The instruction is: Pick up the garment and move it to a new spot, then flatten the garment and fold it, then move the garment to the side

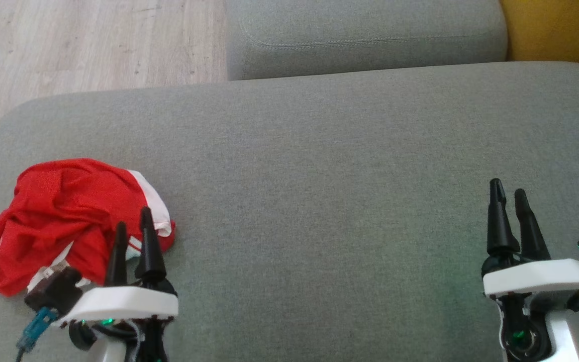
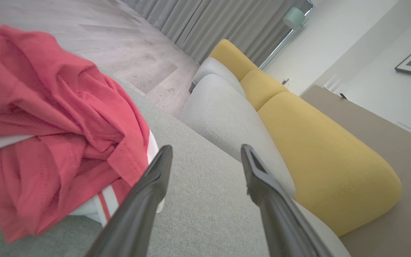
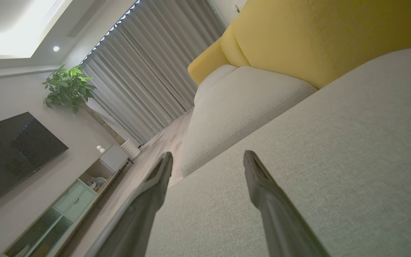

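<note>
Both sets of jaws stand apart and empty above your grey fabric sofa cushion [image 1: 319,176]. Your left gripper [image 1: 132,218] hangs just beside the crumpled red garment with white stripes [image 1: 63,211], heaped at the cushion's left end; your right gripper [image 1: 507,187] hangs well apart, at the right.

Grey sofa [image 1: 319,151], wood floor [image 1: 93,40] (pale), curtains [image 3: 148,78]
</note>
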